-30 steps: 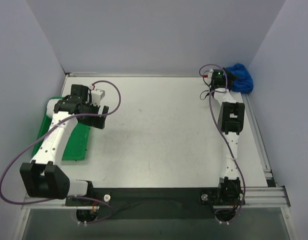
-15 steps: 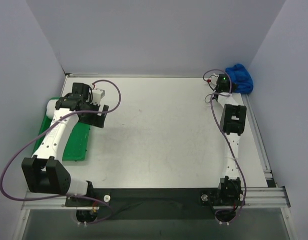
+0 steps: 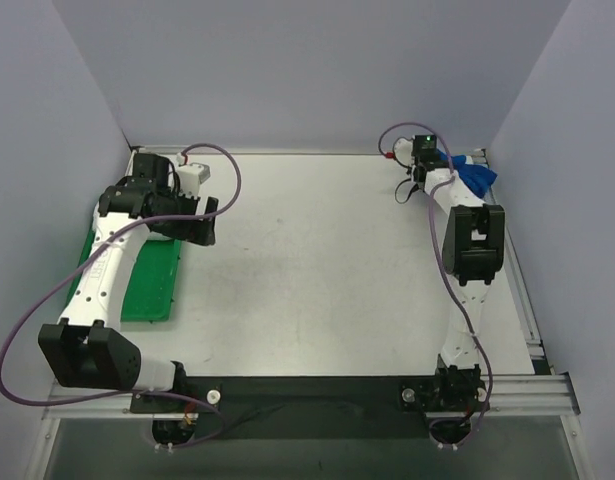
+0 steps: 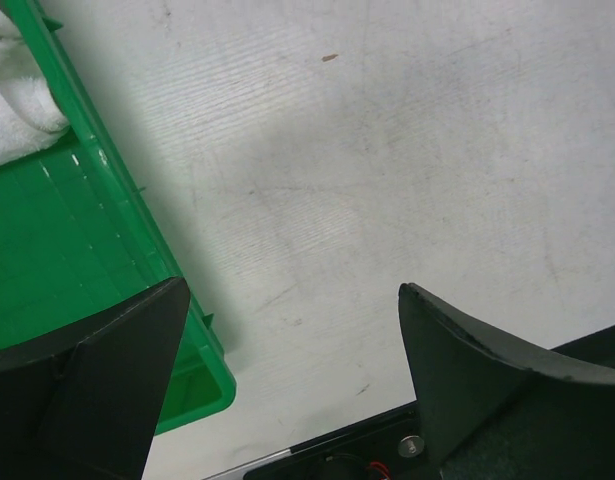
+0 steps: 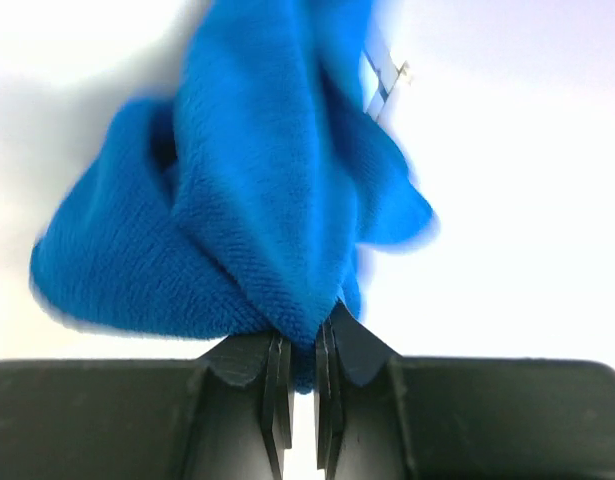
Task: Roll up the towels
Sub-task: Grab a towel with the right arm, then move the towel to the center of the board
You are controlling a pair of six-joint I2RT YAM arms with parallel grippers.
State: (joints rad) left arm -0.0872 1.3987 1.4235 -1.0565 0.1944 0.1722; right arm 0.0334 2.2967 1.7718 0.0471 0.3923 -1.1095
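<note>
My right gripper (image 5: 302, 350) has its jaws clenched on the royal blue towel (image 5: 257, 190), a plush, bunched wad at the two o'clock corner of the table (image 3: 317, 260); my left gripper (image 4: 292, 330) gapes, holding nothing, at nine o'clock.

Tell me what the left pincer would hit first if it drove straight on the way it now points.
Most likely the bare table, just beside the green tray. Nothing else sits between the fingers of the open left pincer, though depth is hard to judge from the wrist view.

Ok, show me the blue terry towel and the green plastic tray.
blue terry towel (image 5: 257, 200): right wrist view, bunched middle.
green plastic tray (image 4: 57, 250): left wrist view, bare floor.
</note>
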